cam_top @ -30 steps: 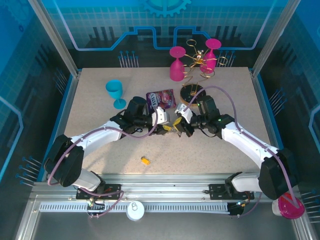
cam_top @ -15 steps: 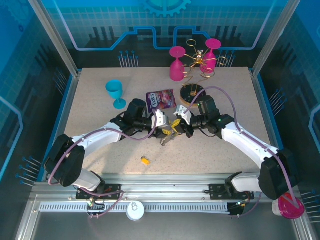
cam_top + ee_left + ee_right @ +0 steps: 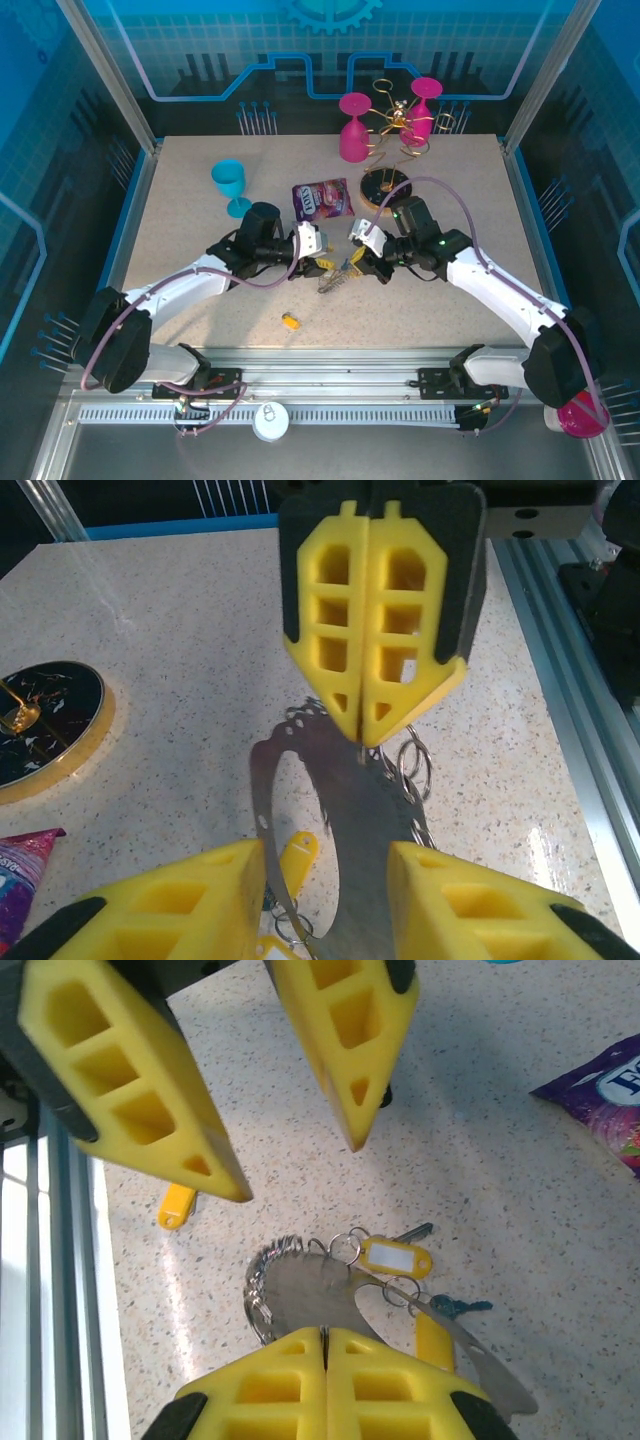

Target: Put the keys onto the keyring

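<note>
The keyring (image 3: 310, 1295) is a flat grey metal loop, and my right gripper (image 3: 323, 1332) is shut on its edge well above the table. Small split rings hang from it with the keys: one with a yellow tag (image 3: 397, 1257), one blue (image 3: 455, 1307). From above, the bunch (image 3: 335, 275) lies between both grippers. My left gripper (image 3: 325, 865) is open and empty, with the loop beyond its fingertips. The right gripper (image 3: 365, 730) faces it from beyond. A loose yellow-tagged key (image 3: 290, 321) lies nearer the table's front.
A purple snack packet (image 3: 320, 199) lies just behind the grippers. The round wooden base (image 3: 386, 186) and gold wire rack (image 3: 395, 125) with pink glasses (image 3: 353, 127) stand at the back. A teal cup (image 3: 231, 186) stands back left. The metal rail (image 3: 330, 355) runs along the front.
My left gripper has drawn back slightly to the left, away from the right one. The right gripper has shifted slightly nearer, still gripping the loop; the bunch now trails between them.
</note>
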